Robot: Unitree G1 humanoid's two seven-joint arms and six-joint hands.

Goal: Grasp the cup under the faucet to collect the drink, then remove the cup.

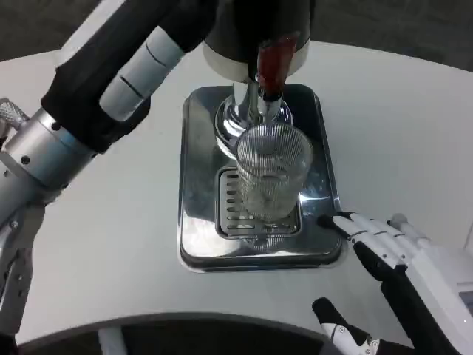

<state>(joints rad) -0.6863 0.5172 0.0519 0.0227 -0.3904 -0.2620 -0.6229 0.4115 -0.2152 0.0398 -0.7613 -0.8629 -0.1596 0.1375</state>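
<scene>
At the centre of the white counter (pixel 414 126) stands a polished steel drip tray (pixel 194 148), its long axis running from twelve to six o'clock and its rounded rim raised all round. A slotted grate (pixel 230 214) sits in the near half of the tray. The ribbed clear glass cup (pixel 272 176) stands upright on this grate, mouth upward, its long axis vertical; through the head camera it appears to lean slightly toward twelve o'clock. Directly above it, at twelve o'clock, is the chrome faucet (pixel 247 111) with a red tap handle (pixel 275 63), mounted under a dark dispenser body (pixel 236 29).

Open counter lies broadly at three o'clock of the tray and at nine o'clock beneath the left forearm (pixel 89 96), which crosses from eight o'clock up toward the dispenser; whether the left hand is holding anything cannot be told, since the hand itself is out of the frame's top. At six o'clock the counter's curved edge (pixel 148 322) lies near the tray's rim, leaving only a narrow strip of surface.

The right hand (pixel 392 251) sits at four to five o'clock of the cup, fingers spread apart and empty, its fingertips (pixel 341 220) reaching the tray's near right corner rim. The thumb (pixel 332 322) hangs lower, by the counter edge. The cup stands apart from these fingers, up and to their left, with the tray's rim and a band of steel between them.
</scene>
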